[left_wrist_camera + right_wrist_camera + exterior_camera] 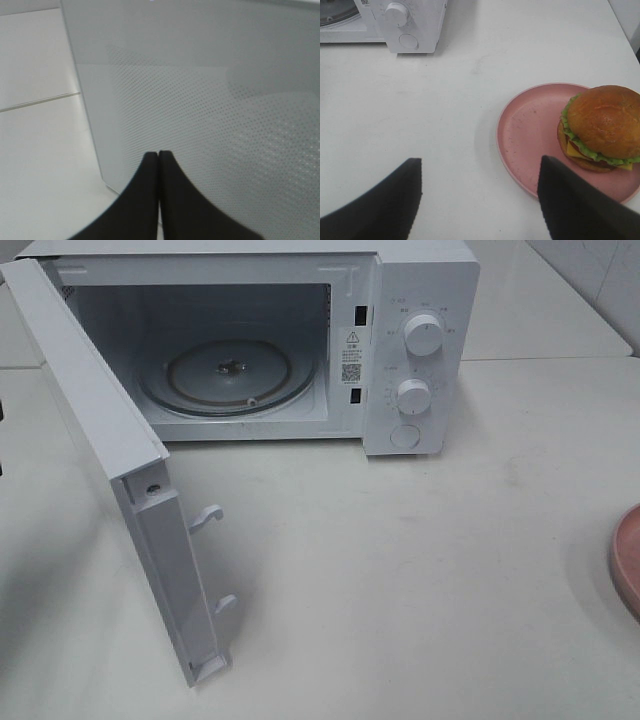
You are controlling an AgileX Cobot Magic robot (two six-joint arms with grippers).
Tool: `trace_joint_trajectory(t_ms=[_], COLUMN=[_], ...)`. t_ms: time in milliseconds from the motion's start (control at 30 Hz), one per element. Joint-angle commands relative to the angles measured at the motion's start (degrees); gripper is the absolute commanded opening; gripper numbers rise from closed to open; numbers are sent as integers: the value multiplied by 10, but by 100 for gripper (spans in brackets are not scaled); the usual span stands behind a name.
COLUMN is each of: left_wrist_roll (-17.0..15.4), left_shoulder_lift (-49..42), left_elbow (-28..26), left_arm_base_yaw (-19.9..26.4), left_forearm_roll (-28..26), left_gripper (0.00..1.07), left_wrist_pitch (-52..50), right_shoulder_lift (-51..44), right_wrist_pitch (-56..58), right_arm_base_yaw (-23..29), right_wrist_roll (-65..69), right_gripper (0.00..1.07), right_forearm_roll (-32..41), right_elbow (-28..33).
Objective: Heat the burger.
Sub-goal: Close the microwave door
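The burger [602, 127], with a glossy brown bun, green lettuce and yellow cheese, sits on a round pink plate [530, 135] in the right wrist view. My right gripper [480, 172] is open, above the table beside the plate and short of the burger. The white microwave [420, 350] stands at the back with its door [120, 470] swung wide open and its glass turntable [228, 375] bare. My left gripper [159, 155] is shut and empty, close against the door's dotted outer face [210, 115]. Neither arm shows in the high view.
In the high view only the plate's rim [628, 560] shows at the right edge. The open door juts forward over the left of the white table [400, 570]. The microwave's two knobs [423, 335] face front; its lower corner shows in the right wrist view [405, 30].
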Motion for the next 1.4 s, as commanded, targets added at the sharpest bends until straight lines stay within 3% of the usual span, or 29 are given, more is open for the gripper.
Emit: trace_joint_trajectory(t_ms=[33,167,233,300,600,833,1067,1133,1233,1300,1400], left_wrist_roll=[-5,21,46,57,79,132,171,207,214,243,258], left_shoulder_lift=[21,46,64,73,111,151,188,211,215,237,252], left_elbow=[-7,-14,-16,-21,-64,-130,-186,-224,-234,-269,-300], left_arm_base_yaw=[-22,-69,-100,-122,-209,-300,-353,-381,-386,-406,-414], left_forearm_roll=[8,-18,-69,-84,-163,-304,-382,-445,-457,-508,-527], left_gripper=[0,0,0,0,0,0,0,0,0,0,0], left_wrist_pitch=[-24,-22,-36,-45,-50,-14,9,15,15,21,44], right_shoulder_lift=[-4,-4,-4,-4,-4,-4,-4,-4,-4,-4,-4], right_wrist_pitch=[-5,-5,-5,-5,-5,-5,-5,-5,-5,-5,-5], right_arm_base_yaw=[-3,-3,-3,-3,-3,-3,-3,-3,-3,-3,-3], right_wrist_roll=[4,4,4,4,4,4,4,4,4,4,4], right_gripper=[64,64,64,64,64,64,64,64,64,64,64], right_forearm_roll=[1,1,1,1,1,0,0,0,0,0,0], right_elbow=[1,1,1,1,1,1,1,1,1,1,1])
